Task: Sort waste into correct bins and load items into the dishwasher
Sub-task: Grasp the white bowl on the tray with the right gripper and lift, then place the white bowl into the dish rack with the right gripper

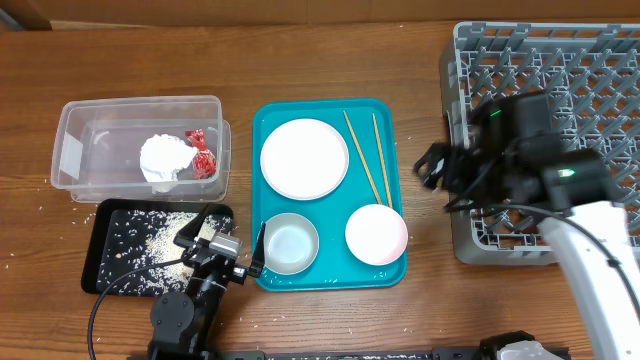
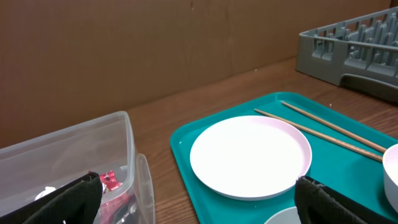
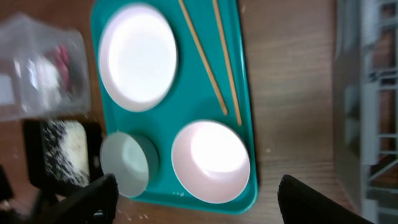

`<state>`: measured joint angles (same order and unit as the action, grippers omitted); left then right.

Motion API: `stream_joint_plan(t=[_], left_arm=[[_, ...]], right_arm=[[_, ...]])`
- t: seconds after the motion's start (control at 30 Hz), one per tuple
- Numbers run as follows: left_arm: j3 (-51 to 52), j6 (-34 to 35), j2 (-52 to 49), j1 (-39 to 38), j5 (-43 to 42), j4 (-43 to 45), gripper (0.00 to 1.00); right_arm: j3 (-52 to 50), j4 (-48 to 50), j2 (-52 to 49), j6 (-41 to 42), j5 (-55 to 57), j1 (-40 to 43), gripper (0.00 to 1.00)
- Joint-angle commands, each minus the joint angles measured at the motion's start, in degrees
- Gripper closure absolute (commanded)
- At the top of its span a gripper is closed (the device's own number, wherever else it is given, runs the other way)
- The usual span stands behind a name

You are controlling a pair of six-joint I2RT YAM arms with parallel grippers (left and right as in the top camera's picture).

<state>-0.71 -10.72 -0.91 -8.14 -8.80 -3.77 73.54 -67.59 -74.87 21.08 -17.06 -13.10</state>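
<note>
Two bowls (image 3: 210,162) (image 3: 124,165), one plate (image 3: 137,57) — two chopsticks (image 3: 202,57)

We hold our left gripper (image 2: 199,185) low and roughly level, jaws spread wide and empty. Our right gripper (image 3: 198,183) faces downward from height, jaws slightly less wide.

Lab test bench, wooden table (image 1: 420,60), plain brown backboard (image 2: 124,50)
</note>
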Motion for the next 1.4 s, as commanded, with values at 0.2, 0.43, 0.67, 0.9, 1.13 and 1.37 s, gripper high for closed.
stream_joint_plan(t=[0.2,0.43,0.67,0.9,1.13,1.37], left_arm=[[0.46,-0.46,0.66,0.39,0.24,0.2,0.0],[0.46,-0.46,0.66,0.39,0.24,0.2,0.0],[0.46,-0.46,0.66,0.39,0.24,0.2,0.0],[0.46,-0.46,0.66,0.39,0.24,0.2,0.0],[0.46,-0.46,0.66,0.39,0.24,0.2,0.0],[0.46,-0.46,0.66,0.39,0.24,0.2,0.0]], right_arm=[[-22.64,17.22,-2.32,5.51,9.64,-9.29,0.43],[-27.15,24.74,-8.41,5.55,9.42,-10.21,0.6],[-26.12,24.39,-10.62,5.55,9.53,-10.19,0.91],[-14.62,14.62,-2.21,5.57,23.82,-10.19,0.96],[-6.71,19.04,2.1,6.01,75.3,-9.9,0.96],[-6.73,32.63,-0.68,-6.1,91.14,-4.63,0.96]])
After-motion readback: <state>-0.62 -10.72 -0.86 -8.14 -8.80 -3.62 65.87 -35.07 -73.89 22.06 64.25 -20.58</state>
